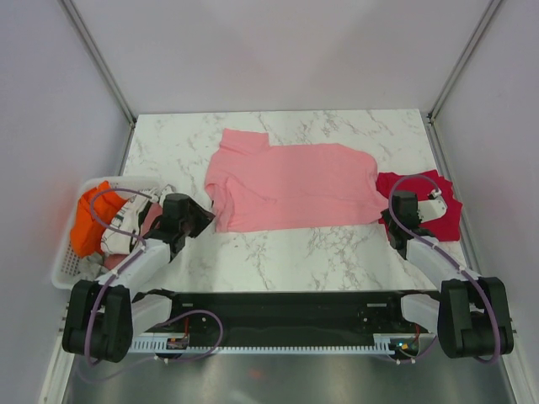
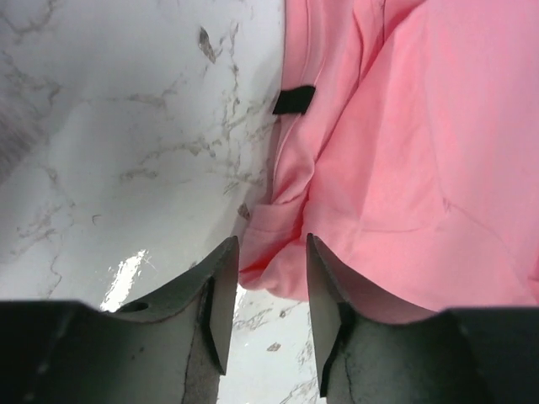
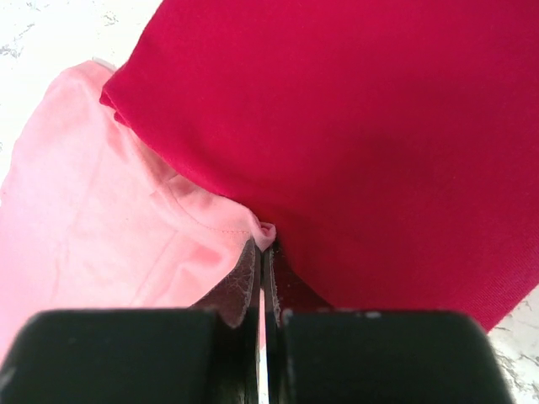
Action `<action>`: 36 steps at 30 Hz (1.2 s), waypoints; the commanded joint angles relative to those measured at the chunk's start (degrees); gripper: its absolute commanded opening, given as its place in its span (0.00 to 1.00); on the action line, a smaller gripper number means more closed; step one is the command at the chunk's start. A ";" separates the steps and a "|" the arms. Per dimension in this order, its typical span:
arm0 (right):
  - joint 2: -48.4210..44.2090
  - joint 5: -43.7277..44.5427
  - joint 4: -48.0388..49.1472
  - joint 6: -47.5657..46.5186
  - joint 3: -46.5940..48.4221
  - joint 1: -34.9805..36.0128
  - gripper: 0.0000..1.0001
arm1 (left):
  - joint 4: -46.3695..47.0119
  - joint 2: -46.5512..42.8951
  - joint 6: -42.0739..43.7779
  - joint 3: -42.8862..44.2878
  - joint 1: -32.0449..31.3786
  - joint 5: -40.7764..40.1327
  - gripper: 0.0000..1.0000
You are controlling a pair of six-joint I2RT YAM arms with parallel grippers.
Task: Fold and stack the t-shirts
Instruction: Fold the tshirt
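Note:
The light pink t-shirt [image 1: 290,187] lies spread across the middle of the marble table. The crimson red t-shirt [image 1: 429,209] lies folded at the right, its left edge under the pink hem. My left gripper [image 2: 268,252] is open at the pink shirt's near left corner [image 2: 278,265], and the cloth edge lies between its fingertips. My right gripper [image 3: 263,246] is shut on the pink shirt's near right corner [image 3: 266,231], pinching a small fold that rests on the red shirt [image 3: 379,126].
A white basket [image 1: 67,268] at the left edge holds orange [image 1: 88,220] and other crumpled clothes. Grey walls enclose the table on three sides. A black rail with cables runs along the near edge.

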 commanded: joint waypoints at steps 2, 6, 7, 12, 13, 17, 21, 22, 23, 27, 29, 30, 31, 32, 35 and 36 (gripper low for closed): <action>0.18 -0.69 1.16 -0.71 1.35 -0.26 0.00 | 1.75 2.36 3.87 -0.76 -0.13 7.41 0.43; 0.09 -0.95 1.16 -0.97 1.61 -0.26 0.00 | 2.37 4.47 4.48 -0.49 -0.30 10.21 0.48; 0.09 -0.95 1.16 -0.97 1.61 -0.17 0.00 | 3.85 5.09 4.48 -0.23 -0.39 10.66 0.48; -0.17 -1.13 1.24 -0.80 1.53 -0.26 0.00 | 4.30 8.34 4.66 1.00 -0.66 10.49 0.47; -0.26 -1.13 1.16 -0.80 1.53 -0.26 0.00 | 4.56 9.04 4.83 1.00 -0.66 10.14 0.35; -0.52 -1.04 0.98 -0.88 1.53 -0.26 0.00 | 3.78 8.35 5.71 1.53 -0.57 6.38 0.02; -1.40 -0.60 0.28 -0.71 1.44 -0.26 0.00 | -3.68 4.84 8.60 5.82 -0.39 0.40 0.02; -1.66 -0.34 0.19 -0.36 1.35 -0.35 0.00 | -5.17 3.96 9.05 6.53 -0.31 -0.92 0.02; -2.10 -0.07 0.02 -0.27 1.18 -0.26 0.00 | -7.97 2.38 9.75 7.24 -0.22 -3.54 0.02; -3.07 0.81 -0.34 0.43 0.56 -0.43 0.00 | -13.18 -0.62 10.37 9.70 1.01 -9.01 0.05; -2.98 0.37 -0.34 0.52 0.30 -0.43 0.00 | -16.07 -1.14 9.59 10.40 1.98 -12.25 0.13; -2.90 0.02 -0.34 0.61 0.21 -0.35 0.00 | -16.70 -1.15 9.32 10.67 2.24 -13.06 0.43; -2.63 -0.42 -0.25 0.52 0.12 -0.43 0.00 | -16.88 -1.15 9.06 10.67 2.33 -13.41 0.54; -2.46 -1.38 -0.08 0.43 -0.23 -0.43 0.00 | -16.88 -1.23 9.14 10.58 2.33 -12.81 0.57; -2.37 -2.53 0.36 0.61 -1.46 -0.35 0.00 | -16.53 -1.24 9.32 10.49 2.33 -9.30 0.63; -2.45 -2.71 0.54 0.70 -1.72 -0.43 0.00 | -16.44 -1.32 9.49 10.58 2.24 -8.68 0.64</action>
